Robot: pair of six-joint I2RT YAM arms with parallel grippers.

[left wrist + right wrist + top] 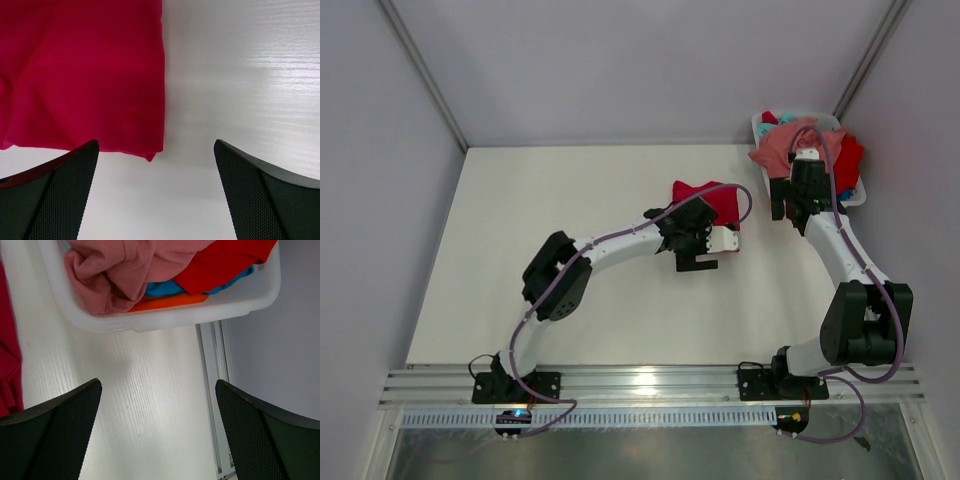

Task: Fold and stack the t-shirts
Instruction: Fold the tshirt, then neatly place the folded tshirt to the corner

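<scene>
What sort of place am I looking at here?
Probably a robot test cell: a left arm and right arm bolted to a metal rail, a white table walled in by plain panels, and a basket of shirts.

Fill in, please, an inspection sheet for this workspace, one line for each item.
Surface: white table, wood-grain finish.
Job's things: crimson t-shirt lying on the table; salmon pink garment, red garment, teal garment and orange garment heaped in the white plastic basket, far right corner.
Clutter: nothing seen.
Grippers: left pincer open at the crimson t-shirt's corner, holding nothing; right pincer open near the basket, holding nothing.
Cables: purple cables along both arms.
Surroundings: grey walls; metal rail at the near edge.
</scene>
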